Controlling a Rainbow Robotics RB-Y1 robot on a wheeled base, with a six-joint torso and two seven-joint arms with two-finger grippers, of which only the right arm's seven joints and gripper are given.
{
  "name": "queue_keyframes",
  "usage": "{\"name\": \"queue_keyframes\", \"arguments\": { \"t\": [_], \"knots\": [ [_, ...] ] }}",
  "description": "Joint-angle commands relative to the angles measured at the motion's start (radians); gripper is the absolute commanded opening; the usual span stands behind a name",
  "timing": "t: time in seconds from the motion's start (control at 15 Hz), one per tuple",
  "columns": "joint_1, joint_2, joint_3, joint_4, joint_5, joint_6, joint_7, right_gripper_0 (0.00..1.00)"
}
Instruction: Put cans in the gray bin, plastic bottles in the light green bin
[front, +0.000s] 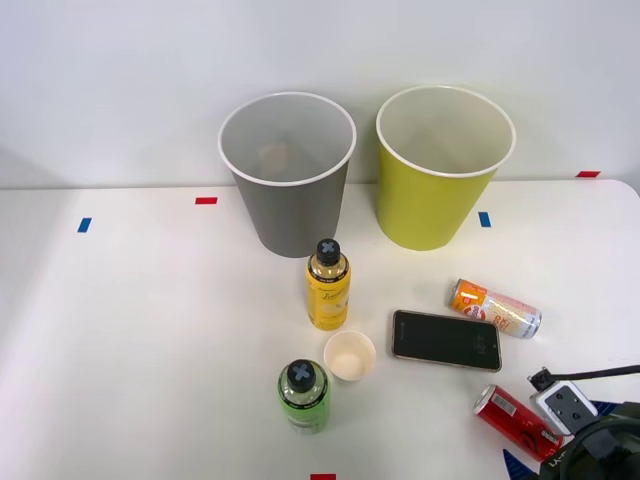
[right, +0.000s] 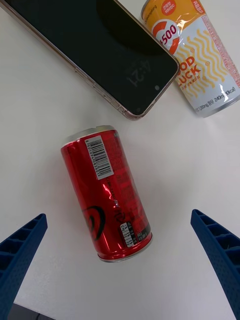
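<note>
Nearest the robot, at the table's (front: 130, 330) right front corner, the right gripper (right: 120, 265) hangs above the red can (right: 106, 192), its blue fingers (right: 20, 250) spread wide and holding nothing. That can lies on its side between the two fingers in the wrist view, touching neither. Just beyond it lies a dark phone (front: 446, 340), face up, and past the phone's right end the orange-and-white can (front: 494, 308) also lies on its side. Left of these, the green bottle (front: 303, 396) stands upright near the front edge, with a small paper cup (front: 349, 355) just beside it. Farther back the yellow bottle (front: 328, 285) stands upright. At the far side of the table the gray bin (front: 290, 190) stands on the left and the light green bin (front: 435, 190) on the right, side by side, both upright.
</note>
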Motion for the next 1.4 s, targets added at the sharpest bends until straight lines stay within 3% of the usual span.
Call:
{"name": "queue_keyframes", "arguments": {
  "t": [0.07, 0.47, 1.0, 1.4],
  "knots": [
    [-0.027, -0.003, 0.000, 0.000, -0.007, 0.004, 0.019, 1.00],
    [-0.103, 0.010, 0.046, 0.000, -0.012, 0.004, 0.042, 1.00],
    [-0.136, 0.014, 0.051, 0.063, -0.041, 0.009, 0.058, 1.00],
    [-0.199, 0.086, 0.109, 0.161, -0.041, 0.010, 0.063, 1.00]
  ]
}}
